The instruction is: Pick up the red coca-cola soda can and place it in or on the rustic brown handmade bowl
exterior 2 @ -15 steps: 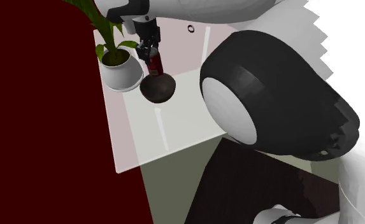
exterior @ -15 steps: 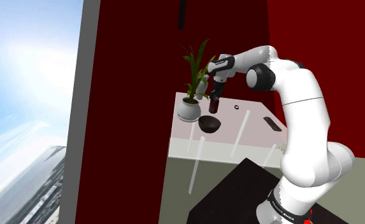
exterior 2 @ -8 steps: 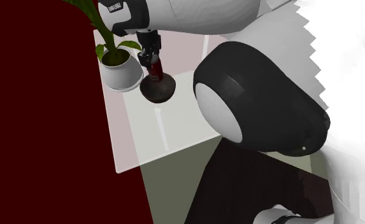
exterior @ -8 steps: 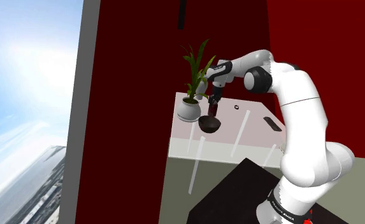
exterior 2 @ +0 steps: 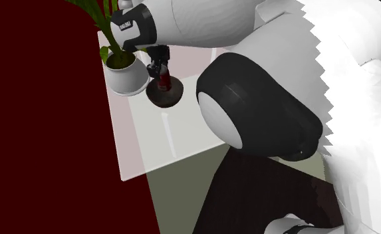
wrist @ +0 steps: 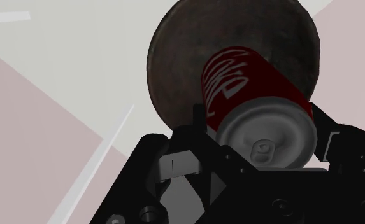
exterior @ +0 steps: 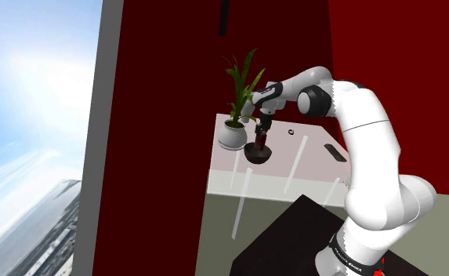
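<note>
As the shoulder view has it, the tool (exterior: 261, 132) clamps one red can (exterior: 261, 143) just over one dark bowl (exterior: 258, 155), with one potted plant (exterior: 232, 135) at the bowl's ten o'clock. Second exterior view: same grip, above the table (exterior 2: 182, 136). Wrist view: both fingers (wrist: 200, 133) clasp the can, the bowl behind it.

**Tool and can lowered into the bowl**
Within the last second the tool (exterior: 262, 133) has come down with the red can (exterior: 260, 144) clasped between its fingers. The can's lower end, earlier clear above the rim, now sits inside the bowl (exterior: 255, 157). The arm's (exterior: 363, 118) wrist has dropped and shifted toward the shoulder view's left. Its dark joint (exterior 2: 262, 106) now hides more of the worktop (exterior 2: 182, 133) in the second exterior view.
</note>
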Motion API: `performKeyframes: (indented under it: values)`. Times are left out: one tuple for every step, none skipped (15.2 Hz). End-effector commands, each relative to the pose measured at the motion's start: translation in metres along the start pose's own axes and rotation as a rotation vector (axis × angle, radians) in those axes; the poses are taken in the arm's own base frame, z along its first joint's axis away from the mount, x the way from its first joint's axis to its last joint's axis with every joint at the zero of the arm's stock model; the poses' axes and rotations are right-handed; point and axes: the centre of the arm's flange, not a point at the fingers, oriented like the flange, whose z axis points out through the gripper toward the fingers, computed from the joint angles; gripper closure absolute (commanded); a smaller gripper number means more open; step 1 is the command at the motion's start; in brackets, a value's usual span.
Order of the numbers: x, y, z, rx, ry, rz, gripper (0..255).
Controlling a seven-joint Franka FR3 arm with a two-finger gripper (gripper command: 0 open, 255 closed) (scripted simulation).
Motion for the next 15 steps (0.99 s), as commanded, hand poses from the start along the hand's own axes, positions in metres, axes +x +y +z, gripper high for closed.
performKeyframes:
  values:
    - [0.001, 0.0, 0.009, -0.001, 0.001, 0.0, 255]
    - [0.001, 0.0, 0.009, -0.001, 0.001, 0.0, 255]
    - [0.001, 0.0, 0.009, -0.001, 0.001, 0.0, 255]
    - [0.001, 0.0, 0.009, -0.001, 0.001, 0.0, 255]
    - [0.001, 0.0, 0.009, -0.001, 0.001, 0.0, 255]
    - [0.001, 0.0, 0.009, -0.001, 0.001, 0.0, 255]
    - [0.001, 0.0, 0.009, -0.001, 0.001, 0.0, 255]
    - [0.001, 0.0, 0.009, -0.001, 0.001, 0.0, 255]
    - [0.001, 0.0, 0.009, -0.001, 0.001, 0.0, 0]
    - [0.001, 0.0, 0.009, -0.001, 0.001, 0.0, 0]
    - [0.001, 0.0, 0.008, -0.001, 0.001, 0.0, 0]
    - [0.001, 0.0, 0.009, -0.001, 0.001, 0.0, 0]
    - [0.001, 0.0, 0.009, -0.001, 0.001, 0.0, 0]
    - [0.001, 0.0, 0.009, -0.001, 0.001, 0.0, 0]
    - [0.001, 0.0, -0.005, -0.001, 0.001, 0.0, 0]
